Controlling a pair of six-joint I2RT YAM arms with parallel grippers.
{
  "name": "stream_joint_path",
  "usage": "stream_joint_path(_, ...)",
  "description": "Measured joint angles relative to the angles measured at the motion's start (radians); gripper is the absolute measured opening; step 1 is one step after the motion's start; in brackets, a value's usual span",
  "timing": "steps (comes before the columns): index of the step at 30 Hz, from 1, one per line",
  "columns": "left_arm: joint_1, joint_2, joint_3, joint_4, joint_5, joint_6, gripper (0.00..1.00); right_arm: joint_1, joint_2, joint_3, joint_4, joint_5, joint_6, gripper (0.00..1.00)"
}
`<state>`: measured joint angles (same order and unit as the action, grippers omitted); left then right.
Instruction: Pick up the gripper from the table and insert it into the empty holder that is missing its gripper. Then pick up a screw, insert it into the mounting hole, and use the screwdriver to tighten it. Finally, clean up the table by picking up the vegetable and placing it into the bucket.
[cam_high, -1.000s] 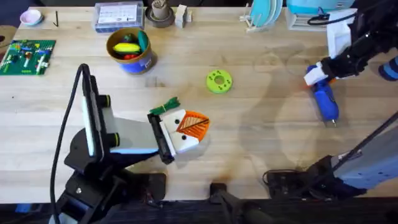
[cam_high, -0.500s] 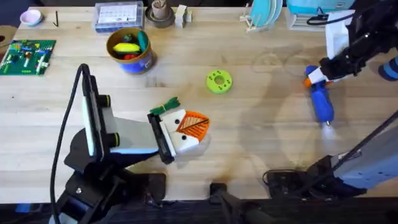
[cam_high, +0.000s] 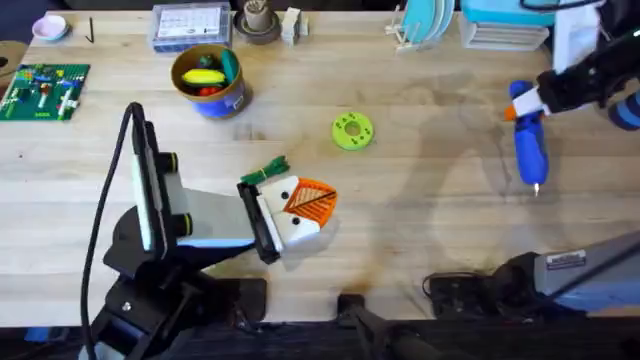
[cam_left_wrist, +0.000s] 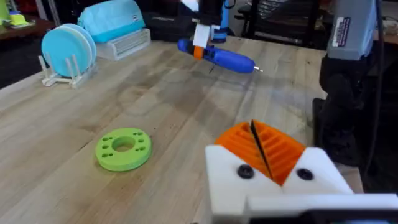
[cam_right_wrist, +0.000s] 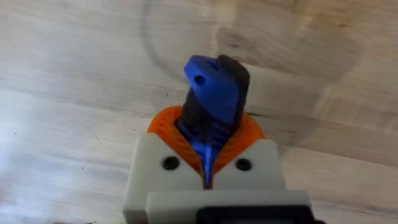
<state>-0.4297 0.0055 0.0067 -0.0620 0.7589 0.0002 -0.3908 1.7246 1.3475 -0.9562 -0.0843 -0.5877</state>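
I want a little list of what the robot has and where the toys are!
right pincer: shut on the blue pen-shaped screwdriver, lifted off the wooden table
left pincer: low over the table, beside the slim green toy vegetable
round lime-green disc: flat on the table, mid-table
blue bucket with yellow rim: far left, toys inside

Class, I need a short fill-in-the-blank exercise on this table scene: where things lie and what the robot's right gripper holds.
1. The right gripper is shut on the blue pen-shaped ____.
2. The small green leafy toy vegetable lies on the wooden table, not in the blue ____ with the yellow rim.
3. The flat round lime-green disc has a ring of small ____ through it.
4. The left gripper has white fingers with ____ ribbed pads.

Missing words: screwdriver; bucket; holes; orange
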Motion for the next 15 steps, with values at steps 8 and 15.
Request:
stream_joint_path(8, 0.000, 0.000, 0.000, 0.000, 0.000, 0.000, 0.004, 0.000, -0.214, 0.004, 0.078, -0.067, 0.077, 0.023)
stream_joint_path(15, 0.000, 0.000, 0.000, 0.000, 0.000, 0.000, 0.004, 0.000, -0.395, 0.005, 0.146, -0.252, 0.173, 0.023)
